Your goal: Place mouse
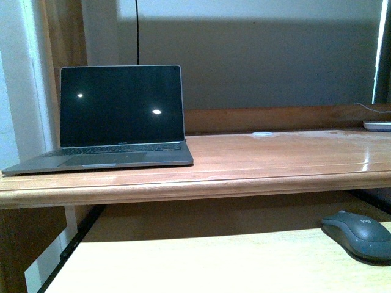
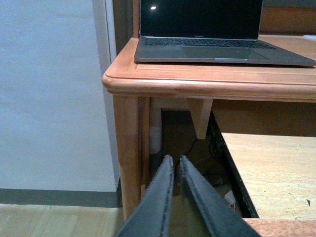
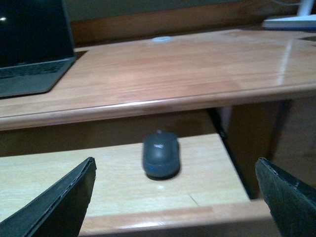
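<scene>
On the left end of the wooden desk [image 1: 275, 162] stands an open laptop [image 1: 122, 116]. Its screen is dark with two small light spots, and its front side is close to the front edge of the desk.

Below this left corner, beside the desk leg [image 2: 126, 148] and the pale wall [image 2: 49, 98], the left gripper [image 2: 176, 160] is seen in its wrist view. Its two dark fingers are pressed almost together, with only a thin slit between them, and they carry nothing.

Near the back edge of the desk, about the middle, lies a small white disc [image 1: 263, 133].

Under the desk there is a lower shelf [image 1: 201, 265] of paler wood. The mouse [image 1: 360, 235] lies flat on this shelf, close to its right edge. It is dark grey and oval, and nothing touches it.

In the right wrist view, the right gripper [image 3: 175, 163] is spread wide. Its fingers [image 3: 64, 202] stand on both sides of the mouse [image 3: 160, 155] but well apart from it.

At the back right corner of the desk lies a flat white device [image 1: 377, 126] with a cable.
</scene>
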